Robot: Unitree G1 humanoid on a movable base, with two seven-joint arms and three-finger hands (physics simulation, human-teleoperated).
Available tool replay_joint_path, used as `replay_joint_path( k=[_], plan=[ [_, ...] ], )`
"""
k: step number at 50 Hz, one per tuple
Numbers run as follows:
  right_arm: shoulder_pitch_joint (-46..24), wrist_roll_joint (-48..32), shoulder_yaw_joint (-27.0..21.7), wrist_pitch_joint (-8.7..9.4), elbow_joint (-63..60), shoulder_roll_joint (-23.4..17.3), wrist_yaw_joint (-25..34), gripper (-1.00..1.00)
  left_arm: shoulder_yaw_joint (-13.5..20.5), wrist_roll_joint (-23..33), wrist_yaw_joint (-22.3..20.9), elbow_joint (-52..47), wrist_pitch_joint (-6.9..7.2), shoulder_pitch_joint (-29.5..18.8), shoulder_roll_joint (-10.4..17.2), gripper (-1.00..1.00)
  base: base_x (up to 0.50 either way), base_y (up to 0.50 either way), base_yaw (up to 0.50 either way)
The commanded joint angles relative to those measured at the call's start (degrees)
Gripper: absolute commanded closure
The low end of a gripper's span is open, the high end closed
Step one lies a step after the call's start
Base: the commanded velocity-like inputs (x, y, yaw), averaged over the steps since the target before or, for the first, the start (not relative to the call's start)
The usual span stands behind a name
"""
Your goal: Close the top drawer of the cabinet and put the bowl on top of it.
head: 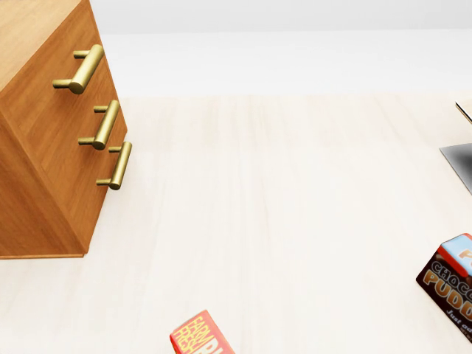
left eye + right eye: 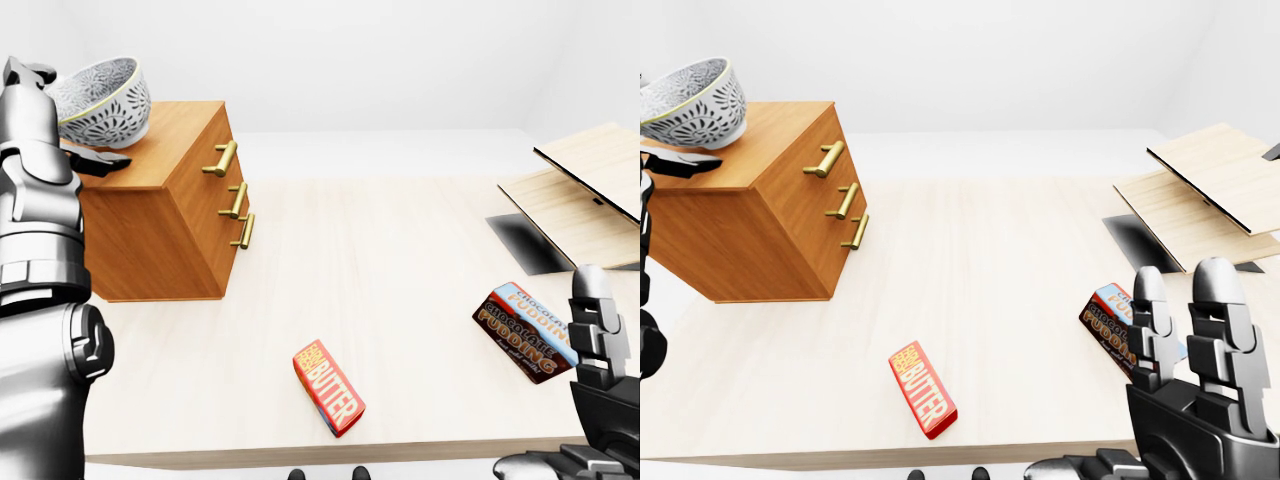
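The left robot hand (image 2: pixel 45 135) is gripping the bowl (image 2: pixel 103 98). Its dark fingers (image 2: pixel 95 157) are curling under the base, and the bowl is tilting. Just below and to this hand's right, the cabinet (image 2: pixel 170 200) is standing with the bowl hanging over the left edge of its top, and I cannot tell whether they are touching. The top drawer (image 2: pixel 222 158) is sitting flush with those beneath, so closing seems done. The right robot hand (image 2: pixel 1200 400) is idling wide and holding nothing, well apart, low over the counter (image 2: pixel 400 270). The left hand is nearer, so what is remaining is likely a short lowering rightward onto the top.
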Motion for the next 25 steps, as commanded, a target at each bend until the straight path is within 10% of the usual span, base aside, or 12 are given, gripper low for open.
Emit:
replay_joint_path(
  k=[1, 25],
  plan=[
    [-0.1, -0.4, 0.3, 0.0, 0.0, 0.1, 0.0, -1.0, -0.4, -1.2, -0.3, 1.2, 0.0, 1.3, -0.3, -1.0, 0.0, 0.0, 0.0],
    [0.7, 0.0, 0.5, 0.0, 0.0, -0.3, 0.0, -1.0, 0.6, -1.8, -1.3, -4.0, 0.0, 1.8, 0.5, -1.0, 0.0, 0.0, 0.0]
  ],
)
